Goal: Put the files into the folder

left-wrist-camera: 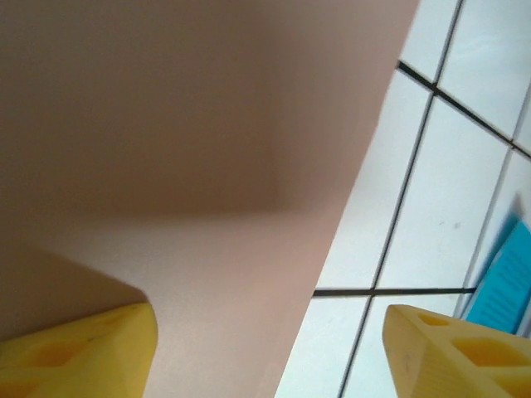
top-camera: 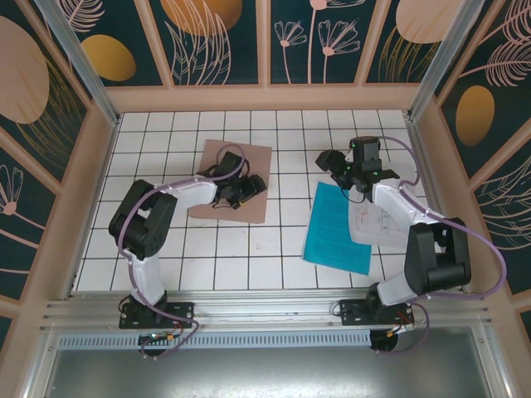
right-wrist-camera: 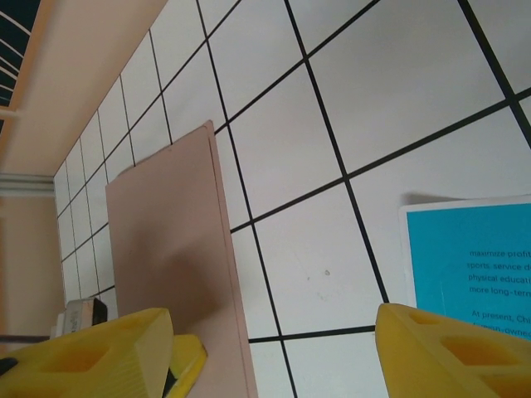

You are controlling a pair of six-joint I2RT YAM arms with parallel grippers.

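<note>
Two grippers hang low over the white tiled table (top-camera: 166, 133), and both have their fingers spread with nothing held. The left gripper (top-camera: 242, 189) sits over the pinkish-brown folder (top-camera: 249, 157), near its right side. The folder lies shut and flat on the left half of the table. The right gripper (top-camera: 343, 172) is by the far end of the teal-blue sheet (top-camera: 332, 236). That sheet lies on the right half, well apart from the folder. A white sheet (top-camera: 369, 225) peeks out beside it, partly under the right arm.

I think the step now is to open the folder. To do it well, the left gripper should get one finger under the top cover at the loose edge. It should pinch just that one cover, not both. Then it should swing the cover over slowly so the folder does not slide away.

From the top you can see where all the papers lie. The left wrist camera shows, close up, the folder's edge running between the yellow fingers (left-wrist-camera: 75, 348), so they are lined up on it. The right wrist camera shows small printed words on the teal-blue sheet, too small to see from above.
</note>
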